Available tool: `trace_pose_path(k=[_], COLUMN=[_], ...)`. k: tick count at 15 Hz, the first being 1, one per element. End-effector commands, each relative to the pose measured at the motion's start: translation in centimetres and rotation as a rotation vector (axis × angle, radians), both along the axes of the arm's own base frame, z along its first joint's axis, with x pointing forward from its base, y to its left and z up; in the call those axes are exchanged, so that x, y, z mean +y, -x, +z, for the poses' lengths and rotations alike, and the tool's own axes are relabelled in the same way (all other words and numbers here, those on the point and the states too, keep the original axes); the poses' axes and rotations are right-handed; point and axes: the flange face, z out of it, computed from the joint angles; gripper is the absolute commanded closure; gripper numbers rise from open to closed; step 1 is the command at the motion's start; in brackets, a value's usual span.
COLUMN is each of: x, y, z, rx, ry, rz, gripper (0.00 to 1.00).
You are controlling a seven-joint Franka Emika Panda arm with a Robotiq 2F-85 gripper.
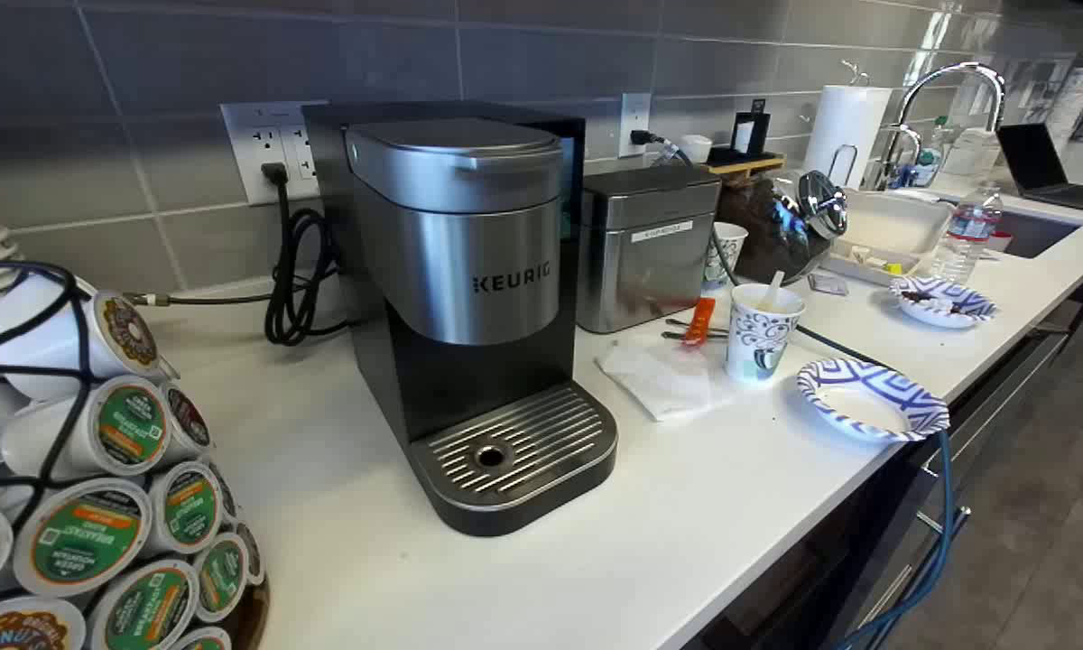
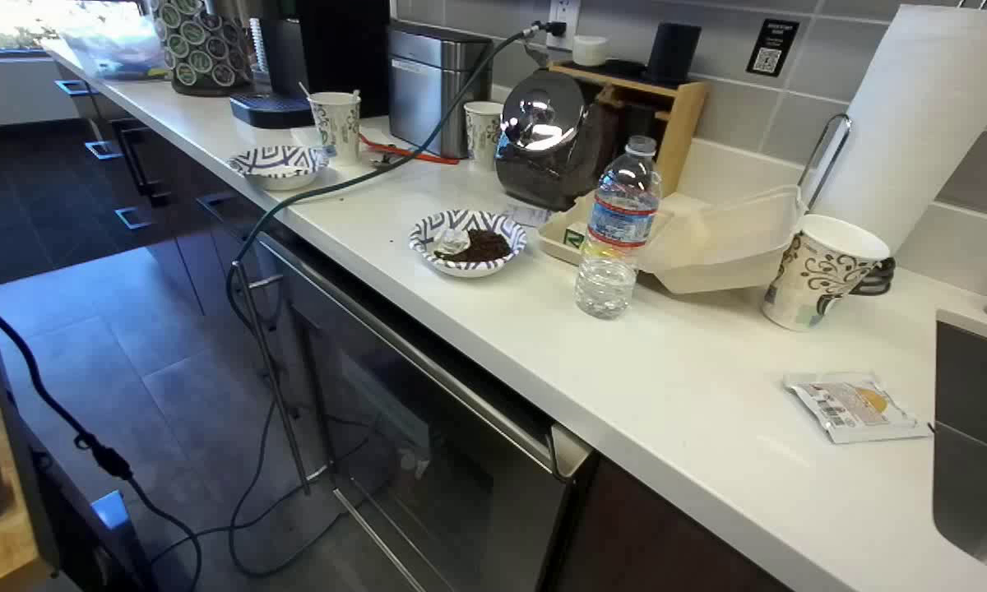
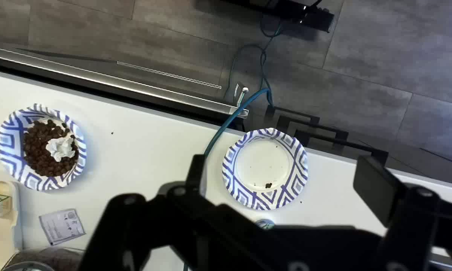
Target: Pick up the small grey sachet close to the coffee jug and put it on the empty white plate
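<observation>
The small grey sachet [image 3: 62,226] lies flat on the white counter at the lower left of the wrist view. It also shows in both exterior views [image 1: 828,284] [image 2: 528,215], beside the coffee jug [image 1: 767,226]. The jug also shows in an exterior view [image 2: 543,140] and at the bottom left of the wrist view [image 3: 47,259]. The empty white plate [image 3: 261,162] has a blue patterned rim and dark crumbs in it; it shows in both exterior views [image 1: 871,411] [image 2: 280,168]. My gripper [image 3: 285,182] is open and empty above the plate. It is out of both exterior views.
A plate [image 3: 7,141] of brown bits stands nearer the sachet. A paper cup [image 1: 763,334], a bottle [image 2: 621,222] and a takeaway box [image 2: 720,238] stand on the counter. A cable [image 2: 337,185] crosses the counter's front edge. A larger sachet [image 2: 859,407] lies by the sink.
</observation>
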Motion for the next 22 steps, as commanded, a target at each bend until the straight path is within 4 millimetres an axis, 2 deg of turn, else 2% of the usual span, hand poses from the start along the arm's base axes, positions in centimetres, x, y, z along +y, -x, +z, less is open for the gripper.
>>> trace_pose_path(k=[1, 8, 9, 11, 15, 18, 22], x=[0.0, 0.0, -0.1, -0.9, -4.3, -8.7, -14.7], y=[0.0, 0.0, -0.4, -2.5, -7.8, -10.3, -11.3], z=[0.1, 0.1, -0.2, -0.2, 0.1, -2.2, -7.6], rx=[0.001, 0.001, -0.039, -0.197, -0.467, -0.515, -0.491], ry=[0.0, 0.0, -0.006, 0.03, 0.074, 0.168, 0.262], rz=[0.0, 0.0, 0.003, 0.035, 0.08, 0.118, 0.051], gripper=[0.0, 0.0, 0.0, 0.0, 0.0, 0.0, 0.0])
